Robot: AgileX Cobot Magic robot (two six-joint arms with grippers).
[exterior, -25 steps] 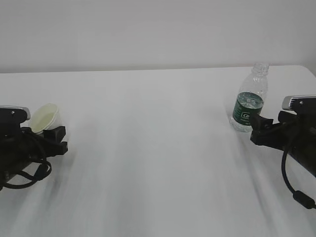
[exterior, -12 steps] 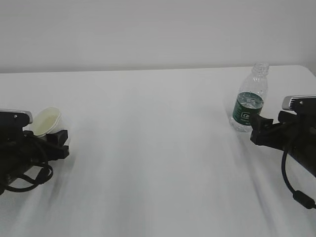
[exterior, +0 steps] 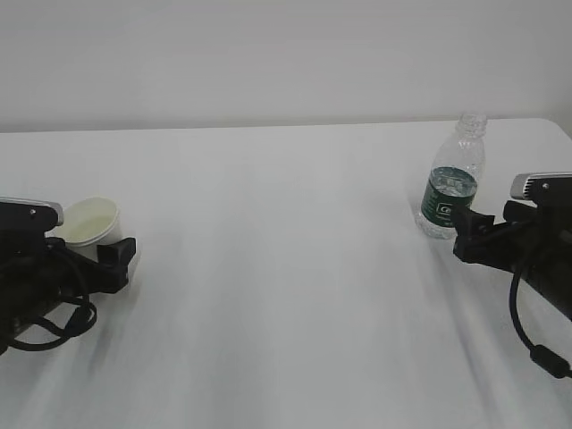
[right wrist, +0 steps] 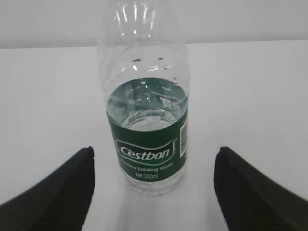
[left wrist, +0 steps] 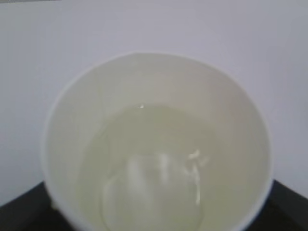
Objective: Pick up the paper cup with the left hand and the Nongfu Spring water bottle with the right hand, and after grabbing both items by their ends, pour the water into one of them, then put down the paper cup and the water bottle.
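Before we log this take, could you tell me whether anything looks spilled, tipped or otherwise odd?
Nothing stands out. The paper cup stands upright by the left hand with liquid inside; the water bottle stands upright, capless, apart from the open right hand. No spill shows on the table.

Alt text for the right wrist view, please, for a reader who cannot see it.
A small clear ribbed plastic bottle with a dark green label, partly filled with clear water, stands upright on a white table. The right hand is open, its two black fingers either side, not touching it.
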